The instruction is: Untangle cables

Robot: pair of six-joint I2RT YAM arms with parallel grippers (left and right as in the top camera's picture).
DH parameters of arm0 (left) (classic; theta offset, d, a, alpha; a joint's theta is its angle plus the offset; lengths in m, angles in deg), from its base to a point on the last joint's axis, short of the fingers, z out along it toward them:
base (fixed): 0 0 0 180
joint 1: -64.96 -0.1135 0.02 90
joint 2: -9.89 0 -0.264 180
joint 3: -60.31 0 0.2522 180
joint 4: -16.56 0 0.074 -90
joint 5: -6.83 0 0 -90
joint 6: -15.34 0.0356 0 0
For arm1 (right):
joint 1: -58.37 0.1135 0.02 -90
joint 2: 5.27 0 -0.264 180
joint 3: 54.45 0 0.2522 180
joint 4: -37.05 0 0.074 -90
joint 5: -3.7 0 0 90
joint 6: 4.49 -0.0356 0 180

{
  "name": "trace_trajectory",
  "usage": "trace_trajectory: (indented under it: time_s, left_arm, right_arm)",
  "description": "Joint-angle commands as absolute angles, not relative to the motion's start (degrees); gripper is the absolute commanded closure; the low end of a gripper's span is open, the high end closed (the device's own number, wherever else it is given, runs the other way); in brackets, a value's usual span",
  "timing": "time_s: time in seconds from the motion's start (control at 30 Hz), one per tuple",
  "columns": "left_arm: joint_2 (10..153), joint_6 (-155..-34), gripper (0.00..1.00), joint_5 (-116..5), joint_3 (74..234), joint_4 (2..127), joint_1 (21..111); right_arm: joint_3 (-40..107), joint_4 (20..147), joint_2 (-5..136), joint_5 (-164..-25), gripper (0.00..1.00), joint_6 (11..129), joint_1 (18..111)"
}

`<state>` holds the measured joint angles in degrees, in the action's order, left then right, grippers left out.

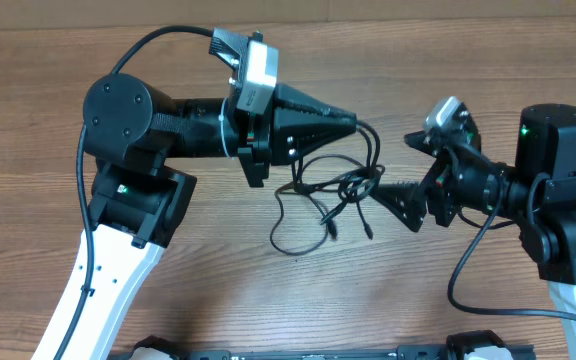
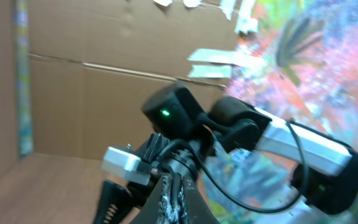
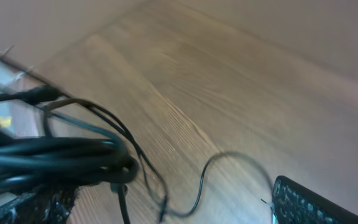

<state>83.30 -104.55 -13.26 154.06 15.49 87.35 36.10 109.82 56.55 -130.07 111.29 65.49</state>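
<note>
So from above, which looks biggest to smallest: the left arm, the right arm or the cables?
1. left arm, though maybe just nearer the camera
2. right arm, cut off at the edge
3. cables, smallest

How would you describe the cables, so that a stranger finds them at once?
Above the wooden table, look between the left gripper and the right gripper. The cables are there: thin black cords in loose tangled loops, a little thinner than the arm wires.

Overhead view evenly lit and sharp with faint shadows; both wrist views blurred, the near cables (image 3: 55, 158) smeared
</note>
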Motion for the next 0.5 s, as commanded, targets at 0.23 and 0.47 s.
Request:
trace_trajectory:
  time_s: [0.23,0.47]
  left_arm:
    - [82.9,-105.8,0.96,-9.3,155.3,14.7,89.0]
    - [83.0,-105.7,0.96,-13.8,155.3,11.9,90.1]
  right_arm:
    - [36.2,110.3,57.6,-152.5,0.14,132.8,65.4]
    - [36.2,118.5,59.8,-157.1,0.96,138.5,65.4]
